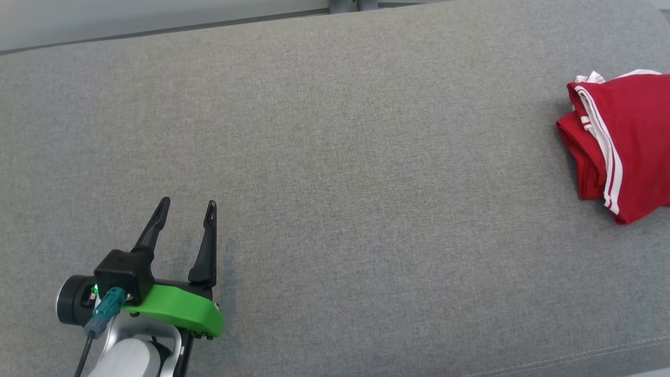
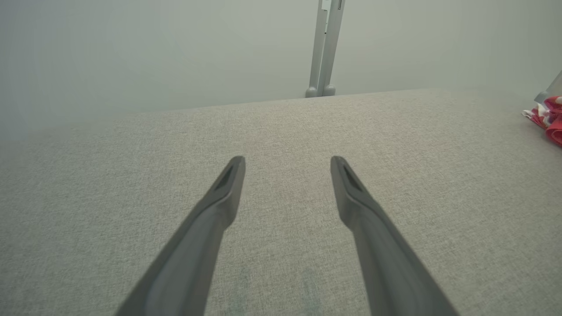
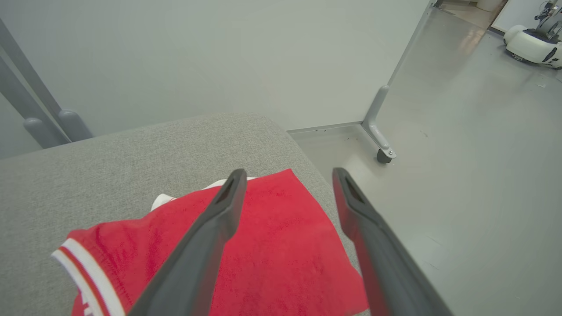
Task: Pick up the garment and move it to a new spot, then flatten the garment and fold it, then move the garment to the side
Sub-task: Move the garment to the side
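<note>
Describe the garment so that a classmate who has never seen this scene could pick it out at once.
Start with the wide grey fabric surface. Go to its right end. The garment lies there folded, and it is bright red with white stripes against all that grey.

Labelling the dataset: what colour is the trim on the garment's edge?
White stripes on the red garment. The head view shows them best.

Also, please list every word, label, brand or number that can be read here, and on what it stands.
There is no readable text.
red garment: white stripes only, no letters or logo visible.
left gripper and right gripper: no markings visible.
grey cushion: plain fabric.
</note>
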### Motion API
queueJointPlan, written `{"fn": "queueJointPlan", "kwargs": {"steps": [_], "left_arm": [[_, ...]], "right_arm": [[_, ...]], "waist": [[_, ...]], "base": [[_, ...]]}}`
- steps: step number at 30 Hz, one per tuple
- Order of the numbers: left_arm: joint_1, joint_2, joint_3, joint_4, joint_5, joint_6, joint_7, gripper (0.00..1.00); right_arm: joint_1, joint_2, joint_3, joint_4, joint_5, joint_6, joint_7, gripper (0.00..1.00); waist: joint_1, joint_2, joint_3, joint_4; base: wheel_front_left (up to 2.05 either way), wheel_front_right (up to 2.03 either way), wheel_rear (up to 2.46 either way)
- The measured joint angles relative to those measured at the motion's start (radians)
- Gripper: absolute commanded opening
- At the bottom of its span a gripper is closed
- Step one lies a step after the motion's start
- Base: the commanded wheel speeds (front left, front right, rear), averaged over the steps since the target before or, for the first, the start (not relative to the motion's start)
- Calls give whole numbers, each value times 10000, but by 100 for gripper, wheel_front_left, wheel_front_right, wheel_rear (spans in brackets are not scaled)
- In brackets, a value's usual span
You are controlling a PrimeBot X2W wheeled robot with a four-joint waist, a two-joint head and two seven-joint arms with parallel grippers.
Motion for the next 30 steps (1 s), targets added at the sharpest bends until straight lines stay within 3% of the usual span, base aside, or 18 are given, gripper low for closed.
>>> {"fn": "queueJointPlan", "kwargs": {"steps": [8,17,23,30], "left_arm": [[-41,-339,128,337,-397,-291,-458,100],[78,-874,742,851,-1457,-644,-855,100],[517,-999,1154,1101,-1730,-546,-993,100],[1026,-1034,1540,1195,-1553,-384,-1110,100]], "right_arm": [[-244,222,2048,-497,903,-2,-449,100],[396,401,4587,-2042,2834,0,-539,100],[1639,667,5367,-3407,3904,0,-441,100],[3560,1214,5503,-5189,4144,-2,-485,100]], "waist": [[0,0,-916,-167],[0,0,-2056,-244],[0,0,-2682,-217],[0,0,-2965,-44]], "base": [[0,0,0],[0,0,0],[0,0,0],[0,0,0]]}}
